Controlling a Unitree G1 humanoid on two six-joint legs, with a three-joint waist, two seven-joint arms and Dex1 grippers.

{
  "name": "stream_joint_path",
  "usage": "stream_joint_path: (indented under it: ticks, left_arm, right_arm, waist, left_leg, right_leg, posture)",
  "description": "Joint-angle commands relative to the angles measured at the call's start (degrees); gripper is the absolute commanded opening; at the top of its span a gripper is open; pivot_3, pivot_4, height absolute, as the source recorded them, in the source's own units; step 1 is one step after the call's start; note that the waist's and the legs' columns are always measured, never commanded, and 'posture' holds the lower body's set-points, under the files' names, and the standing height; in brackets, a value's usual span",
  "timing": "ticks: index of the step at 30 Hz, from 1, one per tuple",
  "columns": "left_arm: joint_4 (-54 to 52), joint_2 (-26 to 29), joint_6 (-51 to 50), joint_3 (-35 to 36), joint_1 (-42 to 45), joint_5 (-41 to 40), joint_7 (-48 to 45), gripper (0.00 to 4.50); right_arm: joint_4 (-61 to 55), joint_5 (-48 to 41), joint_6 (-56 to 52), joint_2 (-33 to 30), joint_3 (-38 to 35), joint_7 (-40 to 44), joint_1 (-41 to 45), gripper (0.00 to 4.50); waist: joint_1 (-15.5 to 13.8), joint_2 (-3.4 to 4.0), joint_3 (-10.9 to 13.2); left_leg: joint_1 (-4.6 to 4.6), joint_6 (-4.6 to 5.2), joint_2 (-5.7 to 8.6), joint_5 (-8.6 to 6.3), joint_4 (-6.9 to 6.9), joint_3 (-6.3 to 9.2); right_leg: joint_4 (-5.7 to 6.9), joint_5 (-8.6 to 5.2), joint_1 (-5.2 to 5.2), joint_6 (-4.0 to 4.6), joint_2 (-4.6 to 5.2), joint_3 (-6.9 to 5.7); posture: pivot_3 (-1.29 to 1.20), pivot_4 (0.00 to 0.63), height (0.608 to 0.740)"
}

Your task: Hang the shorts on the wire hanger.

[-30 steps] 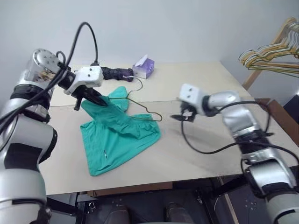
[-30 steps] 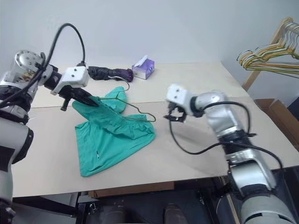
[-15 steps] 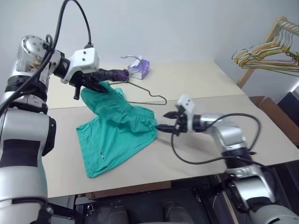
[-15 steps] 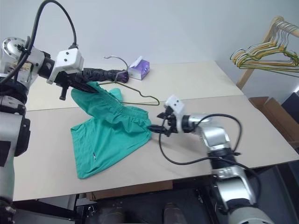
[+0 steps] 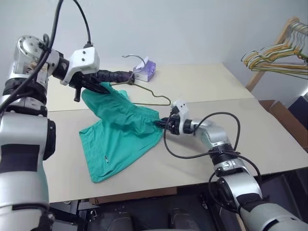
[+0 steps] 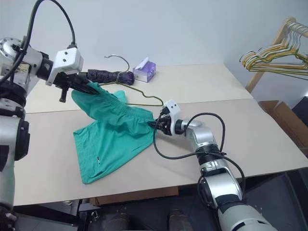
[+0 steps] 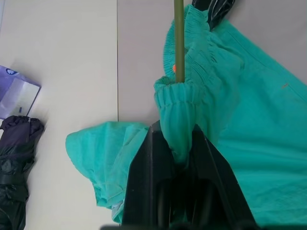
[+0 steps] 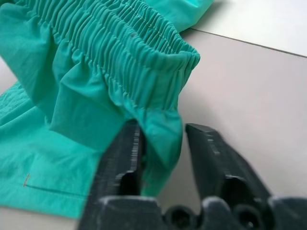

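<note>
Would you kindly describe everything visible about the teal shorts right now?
The shorts are teal-green soft cloth with a gathered elastic waistband. One waistband end is lifted, pinched in the shut left gripper; the lower part lies spread on the table. The right gripper has the waistband's other edge between its fingers. The wire hanger passes through the waistband.

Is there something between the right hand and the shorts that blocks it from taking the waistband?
No, nothing visible blocks it. The right hand is already at the waistband edge of the shorts, and cloth lies between its fingers. The left hand grips the other end, with the wire hanger behind.
</note>
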State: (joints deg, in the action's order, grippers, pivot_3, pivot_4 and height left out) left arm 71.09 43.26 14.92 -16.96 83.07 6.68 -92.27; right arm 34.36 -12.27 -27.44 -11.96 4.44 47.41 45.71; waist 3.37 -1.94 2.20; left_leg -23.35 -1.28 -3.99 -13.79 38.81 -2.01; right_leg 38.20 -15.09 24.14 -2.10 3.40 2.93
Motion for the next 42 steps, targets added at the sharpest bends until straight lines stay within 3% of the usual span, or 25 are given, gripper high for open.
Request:
stream_joint_path:
  ticks: [1,2,9,18,24,33,39,42]
  left_arm:
    - [-0.9,1.3,0.4,1.5,0.3,-0.5,-0.2,0.00]
    - [-1.0,1.3,0.3,1.6,0.2,-0.9,-0.2,0.00]
    - [-1.7,2.6,-0.9,1.4,0.3,-3.7,-0.2,0.00]
    - [-3.1,6.9,-0.5,-4.0,-1.7,-6.7,-0.2,0.00]
    - [-1.6,7.8,-0.5,-5.6,-2.4,-2.9,-0.2,0.00]
    - [-2.3,5.1,-0.4,-3.4,-3.6,-1.1,-0.1,0.00]
    - [-2.4,2.3,-0.7,-0.9,-3.5,-0.4,3.2,0.00]
    - [-2.3,1.1,-1.0,0.6,-3.5,-0.3,3.9,0.00]
  right_arm:
    - [-1.9,-0.5,2.1,-0.7,-1.6,-0.6,0.1,0.23]
    - [-1.8,-0.7,2.1,-0.8,-2.0,-0.9,0.0,0.02]
    - [-1.8,1.1,2.2,-2.0,-2.3,-5.4,-1.9,0.02]
    - [-3.9,0.8,2.1,-5.7,-5.4,-10.1,-4.1,0.02]
    - [-9.4,0.9,1.1,-7.9,-5.2,-10.4,-6.0,0.02]
    - [-25.1,7.1,-0.4,-15.7,4.5,-5.8,-3.7,0.02]
    - [-31.4,12.1,-1.8,-22.9,12.9,3.7,5.6,0.02]
    - [-30.4,13.0,-6.5,-22.8,14.9,6.2,11.9,0.02]
  waist:
    - [0.1,0.00,0.0]
    - [0.0,0.00,0.0]
    - [-0.1,0.00,0.0]
    - [0.2,0.00,0.0]
    - [0.4,0.00,0.0]
    - [0.4,0.01,0.0]
    - [0.5,0.03,0.0]
    - [0.7,0.03,0.0]
  left_leg:
    - [0.00,0.00,0.00,0.00,0.00,0.00]
    - [0.00,0.00,0.00,0.00,0.00,0.00]
    - [-0.01,0.00,0.00,0.00,0.00,0.01]
    - [-0.01,0.00,0.00,0.00,0.01,0.01]
    - [-0.01,0.00,0.00,0.00,0.00,0.01]
    - [-0.05,0.00,0.00,0.00,0.00,0.01]
    - [-0.04,0.00,0.00,0.00,0.01,0.00]
    - [-0.05,0.00,0.00,0.00,0.01,0.01]
  right_leg:
    - [0.00,0.00,0.00,0.00,0.00,0.00]
    - [0.00,0.00,0.00,0.00,0.00,0.00]
    - [0.00,0.00,0.00,0.00,0.00,0.00]
    - [0.00,0.00,-0.01,0.00,0.01,0.00]
    - [-0.01,0.00,-0.01,0.00,0.00,0.00]
    - [-0.04,0.00,0.03,0.00,0.00,0.00]
    - [-0.04,-0.01,0.03,-0.01,0.01,0.00]
    - [-0.06,-0.01,0.03,-0.01,0.00,-0.01]
  posture:
    - [0.06,0.000,0.740]
    - [0.06,0.000,0.740]
    - [0.05,0.000,0.740]
    - [0.03,0.000,0.740]
    - [0.03,0.000,0.740]
    - [0.02,0.000,0.740]
    - [-0.02,0.000,0.740]
    - [-0.02,0.000,0.740]
